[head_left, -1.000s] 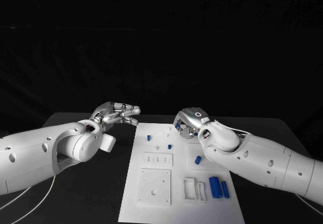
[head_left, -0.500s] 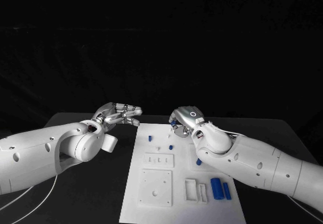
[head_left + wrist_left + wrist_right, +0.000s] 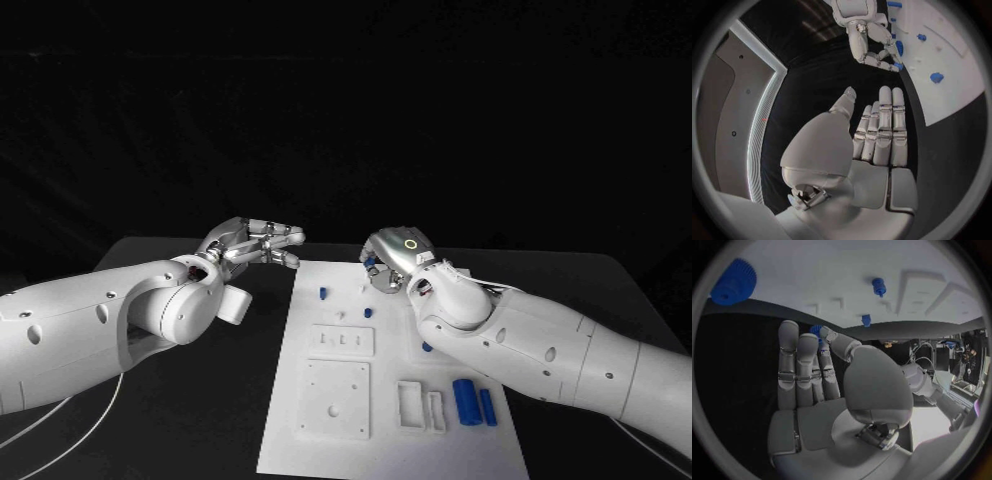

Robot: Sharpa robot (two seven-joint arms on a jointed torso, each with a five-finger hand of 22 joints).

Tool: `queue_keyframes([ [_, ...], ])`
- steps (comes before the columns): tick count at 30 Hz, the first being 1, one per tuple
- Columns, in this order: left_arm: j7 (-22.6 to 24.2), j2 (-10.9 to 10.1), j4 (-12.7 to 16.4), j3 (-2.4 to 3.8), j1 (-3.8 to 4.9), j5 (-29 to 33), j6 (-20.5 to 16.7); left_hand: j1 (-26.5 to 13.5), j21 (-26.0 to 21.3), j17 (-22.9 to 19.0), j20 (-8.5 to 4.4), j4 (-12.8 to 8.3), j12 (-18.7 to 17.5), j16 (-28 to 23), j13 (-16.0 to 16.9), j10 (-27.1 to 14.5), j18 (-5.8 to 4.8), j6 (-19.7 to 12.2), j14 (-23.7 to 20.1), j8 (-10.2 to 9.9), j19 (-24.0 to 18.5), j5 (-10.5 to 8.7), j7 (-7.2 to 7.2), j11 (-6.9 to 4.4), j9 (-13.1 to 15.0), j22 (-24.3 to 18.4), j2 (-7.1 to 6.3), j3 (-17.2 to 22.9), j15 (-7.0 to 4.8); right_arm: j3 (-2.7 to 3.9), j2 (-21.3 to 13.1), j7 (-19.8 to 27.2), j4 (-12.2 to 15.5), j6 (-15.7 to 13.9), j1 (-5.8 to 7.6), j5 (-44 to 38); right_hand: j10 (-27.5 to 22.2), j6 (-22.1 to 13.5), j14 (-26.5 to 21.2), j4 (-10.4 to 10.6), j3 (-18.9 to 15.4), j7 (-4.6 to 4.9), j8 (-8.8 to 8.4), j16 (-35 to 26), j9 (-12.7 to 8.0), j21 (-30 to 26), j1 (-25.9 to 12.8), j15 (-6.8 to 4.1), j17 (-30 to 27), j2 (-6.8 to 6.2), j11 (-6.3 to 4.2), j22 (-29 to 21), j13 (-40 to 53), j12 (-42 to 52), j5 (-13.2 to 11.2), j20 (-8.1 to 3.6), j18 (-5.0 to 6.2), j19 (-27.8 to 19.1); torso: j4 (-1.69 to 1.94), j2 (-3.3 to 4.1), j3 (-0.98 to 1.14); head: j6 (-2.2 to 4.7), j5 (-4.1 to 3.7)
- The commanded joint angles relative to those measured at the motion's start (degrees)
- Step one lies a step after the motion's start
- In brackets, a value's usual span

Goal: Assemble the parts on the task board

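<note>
Our right hand [image 3: 387, 268] pinches a small blue part [image 3: 816, 330] above the task board's [image 3: 335, 440] far edge, lifted for seating. Left hand [image 3: 257, 243] hangs released beside it, clear.

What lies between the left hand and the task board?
In the head view, only bare black table lies between the left hand and the near edge of the task board; no part lies on that stretch.
</note>
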Motion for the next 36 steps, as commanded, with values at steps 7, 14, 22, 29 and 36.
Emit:
queue_keyframes([
  [7,0.35,0.3,0.05,0.05,0.13,-0.24,0.84,0.03,0.08,-0.02,0.19,-0.13,-0.18,0.14,0.07,-0.38,-0.19,-0.42,-0.36,0.1,-0.16,-0.32,-0.11,0.11,-0.01,-0.05,-0.16,-0.13,0.1,-0.14,0.29,1.34,-0.09,2.65,-0.09,0.5,2.82,0.37,0.07,-0.24,-0.38,0.12,0.23,-0.03,-0.06,-0.69,-0.34,-0.26,0.04,-0.15,-2.38,0.57,0.15,0.14,0.33,-0.03,0.66,0.38,0.16,0.07,-0.04,-0.11,-0.12],
  [14,0.33,0.31,0.06,0.05,0.13,-0.24,0.81,-0.01,0.12,-0.03,0.2,-0.14,-0.19,0.13,0.06,-0.49,-0.18,-0.49,-0.33,0.1,-0.12,-0.32,-0.09,0.13,-0.01,-0.13,-0.2,-0.13,0.11,-0.32,0.45,1.71,-0.48,4.05,-0.09,0.87,2.79,0.34,0.07,-0.39,-0.39,0.14,0.23,-0.02,-0.01,-1.01,-0.49,-0.23,-0.01,-0.08,-2.37,0.93,0.15,0.13,0.35,0.01,0.67,0.47,0.14,0.08,-0.07,-0.11,-0.04],
  [22,0.33,0.33,0.1,0.05,0.13,-0.25,0.82,-0.01,0.12,-0.03,0.2,-0.14,-0.19,0.13,0.06,-0.49,-0.18,-0.49,-0.33,0.1,-0.12,-0.32,-0.09,0.13,-0.01,-0.13,-0.2,-0.13,0.11,-1.08,1.03,1.0,-1.66,4.78,-0.1,0.63,2.74,0.28,0.04,-0.72,-0.41,0.16,0.23,0.01,0.2,-1.61,-0.66,-0.23,-0.18,0.12,-2.34,1.87,0.16,0.14,0.38,0.03,0.74,0.68,0.2,0.23,-0.03,0.06,0.04],
  [29,0.3,0.22,0.18,0.05,0.13,-0.26,0.78,-0.01,0.12,-0.03,0.2,-0.14,-0.19,0.13,0.06,-0.49,-0.18,-0.49,-0.33,0.1,-0.12,-0.32,-0.09,0.13,-0.01,-0.13,-0.2,-0.13,0.11,-1.36,1.28,0.0,-2.35,4.66,-0.1,0.2,2.72,0.27,0.02,-0.78,-0.34,0.13,0.23,-0.01,0.23,-1.77,-0.66,-0.24,-0.23,0.12,-2.34,2.08,0.16,0.13,0.37,0.04,0.76,0.7,0.18,0.26,-0.06,-0.06,0.25],
  [36,0.28,0.22,0.17,0.05,0.14,-0.26,0.76,-0.01,0.12,-0.03,0.2,-0.14,-0.19,0.13,0.06,-0.49,-0.18,-0.49,-0.33,0.1,-0.12,-0.32,-0.09,0.13,-0.01,-0.13,-0.2,-0.13,0.11,-1.41,1.39,-0.42,-2.4,4.54,-0.11,0.0,2.74,0.26,0.01,-0.81,-0.2,0.13,0.22,0.05,0.32,-2.12,-0.73,-0.24,-0.29,0.06,-2.35,2.6,0.16,0.14,0.38,0.04,0.8,0.81,0.07,0.32,-0.09,-0.05,0.36],
])
